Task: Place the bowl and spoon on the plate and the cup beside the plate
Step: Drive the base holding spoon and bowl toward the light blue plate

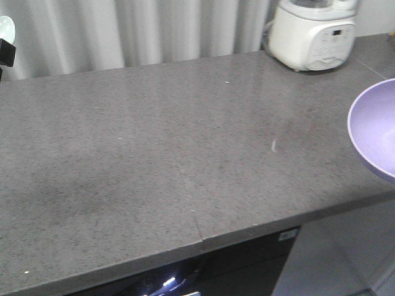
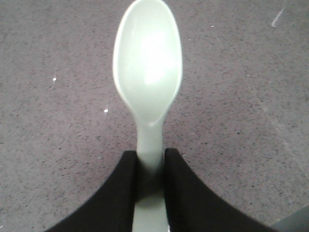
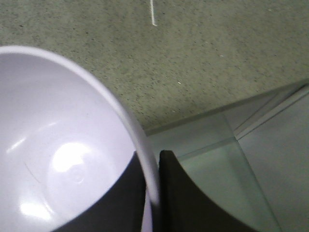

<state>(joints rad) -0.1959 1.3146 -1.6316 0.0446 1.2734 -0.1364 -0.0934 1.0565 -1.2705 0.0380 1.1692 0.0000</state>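
The left gripper [image 2: 149, 164] is clamping its two black fingers on the handle of the spoon [image 2: 147, 63], holding it hollow side up over the speckled grey counter [image 1: 154, 154]. The right gripper [image 3: 152, 162] is pinching the rim of the bowl [image 3: 63, 145], one finger inside and one outside, and the bowl is hanging over the counter's right front edge. Below that edge a small label [image 1: 287, 235] is showing on the dark cabinet front [image 1: 247, 259], too small to read. Farther back a white kitchen appliance [image 1: 315, 34] is standing at the rear right, its panel markings too blurred to read, and a pale curtain [image 1: 154, 28] is hanging behind the counter
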